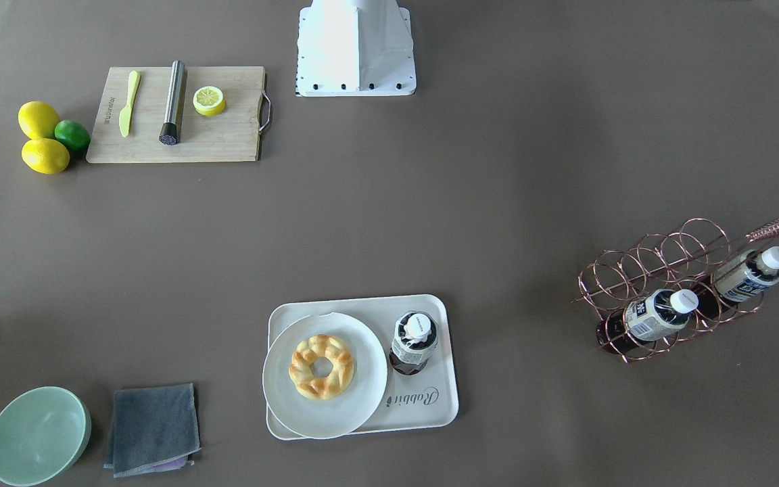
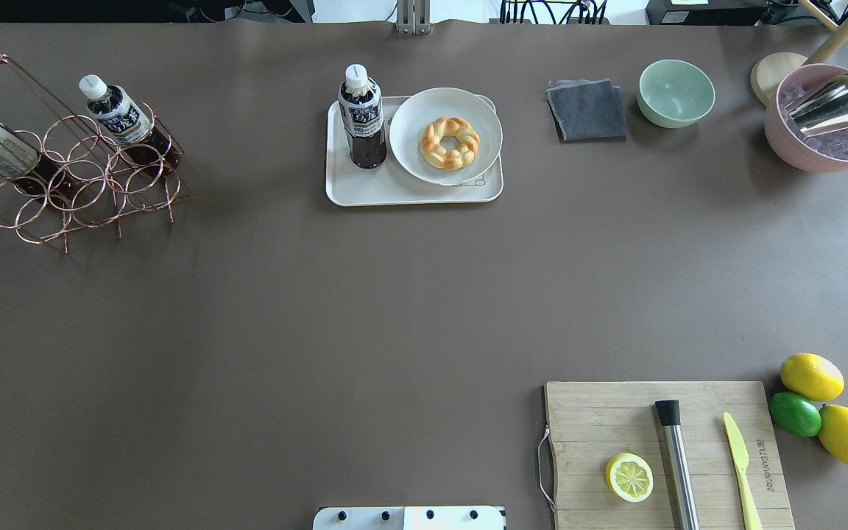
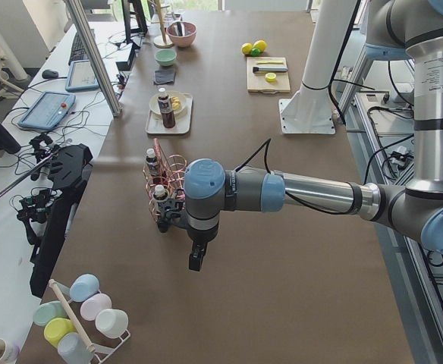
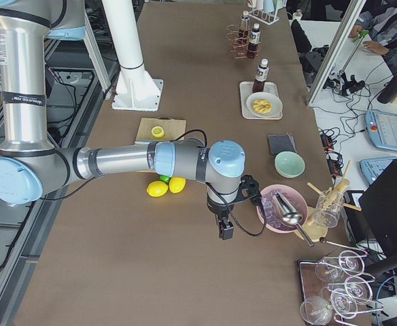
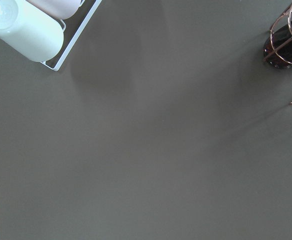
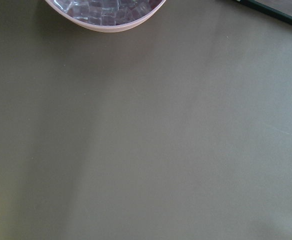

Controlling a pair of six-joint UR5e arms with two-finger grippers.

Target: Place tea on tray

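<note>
Brown paper covers the long table (image 2: pixel 394 309), and both arms hang well above it. The left gripper (image 3: pixel 196 264) dangles in the middle of the left side view and the right gripper (image 4: pixel 225 232) in the middle of the right one. Neither holds anything I can see, and I cannot tell how far either is open.

Just beside the left gripper stands the wire rack (image 1: pixel 636 260) with two other bottles (image 1: pixel 656 314), so a careless swing there could snag a loop. The right gripper hangs near the pink bowl (image 4: pixel 265 216).

Further out, the tea (image 1: pixel 414 341) stands upright on the tray (image 1: pixel 447 379), lower middle of the front-facing view, just beside the plate (image 1: pixel 356 406). It looks tall and narrow, so any jolt to the tray or plate could topple it.
</note>
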